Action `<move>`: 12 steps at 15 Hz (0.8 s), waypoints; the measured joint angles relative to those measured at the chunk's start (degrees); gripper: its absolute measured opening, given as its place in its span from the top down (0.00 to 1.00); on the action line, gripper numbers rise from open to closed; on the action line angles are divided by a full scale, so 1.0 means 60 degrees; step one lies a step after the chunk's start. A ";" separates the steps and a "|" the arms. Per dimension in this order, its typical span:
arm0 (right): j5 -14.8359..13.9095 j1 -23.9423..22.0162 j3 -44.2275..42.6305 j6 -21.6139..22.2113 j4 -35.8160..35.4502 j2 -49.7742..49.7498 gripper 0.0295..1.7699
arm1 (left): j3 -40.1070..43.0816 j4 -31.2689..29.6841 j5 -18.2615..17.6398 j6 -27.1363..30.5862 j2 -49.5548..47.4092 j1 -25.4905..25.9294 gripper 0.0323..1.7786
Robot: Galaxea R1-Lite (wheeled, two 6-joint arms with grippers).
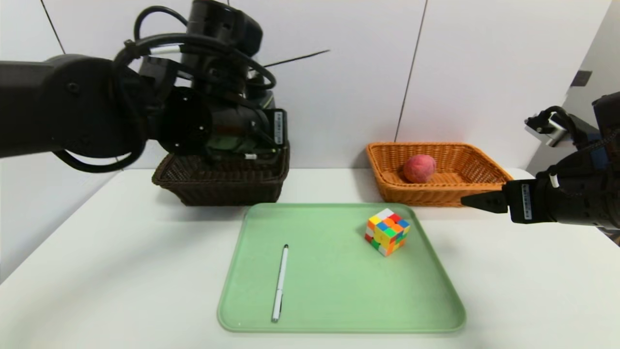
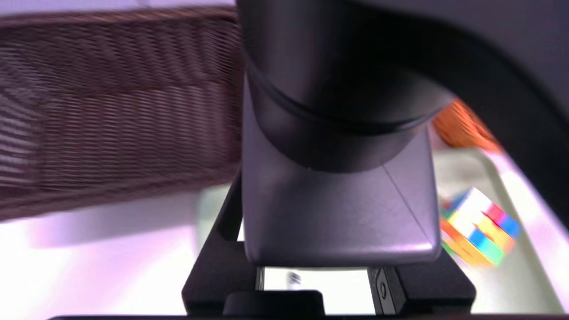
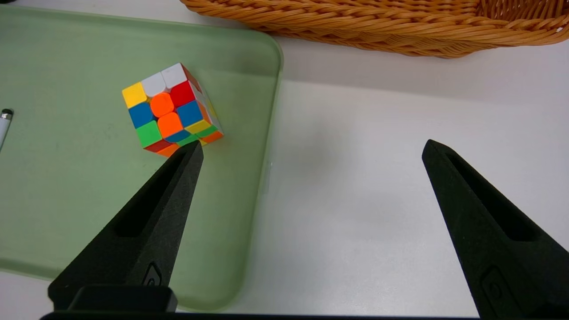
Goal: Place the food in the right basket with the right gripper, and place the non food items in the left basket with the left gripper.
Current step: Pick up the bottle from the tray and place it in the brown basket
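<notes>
A white worktop [image 1: 121, 252] stands before a pale panelled wall. The left gripper [image 2: 311, 284] holds the black bottle [image 2: 338, 178] between its fingers, raised over the near wall of the left basket [image 1: 218, 186], which stands far left. I judge the step in hand is to drop the bottle there: best is to bring it fully past the rim, lower it, and only then release, so it does not tip out. The right gripper [image 3: 311, 151] hangs wide and empty over the worktop at the right, just beside the green tray [image 1: 339, 300]. The food [image 1: 419, 168] already lies in the right basket [image 1: 479, 165]. The cube [image 1: 387, 231] and the pen [image 1: 280, 282] wait on the tray.
</notes>
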 joint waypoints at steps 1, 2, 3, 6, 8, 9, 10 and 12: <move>-0.0006 0.0000 -0.0014 -0.0004 0.0000 0.0028 0.04 | -0.0102 0.0041 -0.0284 0.0079 -0.0045 0.0575 0.66; -0.0020 0.0000 -0.0014 -0.0004 0.0000 0.0061 0.04 | -0.0195 0.0055 -0.0557 0.0152 -0.0049 0.1107 0.66; -0.0035 0.0000 -0.0018 0.0000 -0.0004 0.0098 0.04 | -0.0282 0.0055 -0.0827 0.0201 -0.0022 0.1613 0.66; -0.0043 0.0000 -0.0217 -0.0004 -0.0010 0.0254 0.04 | -0.0410 0.0008 -0.1373 0.0299 0.0364 0.2849 0.66; -0.0047 0.0006 -0.0305 -0.0004 -0.0006 0.0372 0.04 | -0.0433 -0.0079 -0.1430 0.0445 0.0833 0.3391 0.66; -0.0051 0.0006 -0.0323 -0.0004 -0.0006 0.0423 0.04 | -0.0437 -0.0148 -0.1443 0.0473 0.1085 0.3588 0.66; -0.0051 0.0014 -0.0333 0.0000 0.0000 0.0455 0.04 | -0.0437 -0.0280 -0.1447 0.0482 0.1351 0.3767 0.66; -0.0051 0.0010 -0.0337 -0.0004 0.0000 0.0498 0.04 | -0.0443 -0.0616 -0.1449 0.0488 0.1780 0.4011 0.66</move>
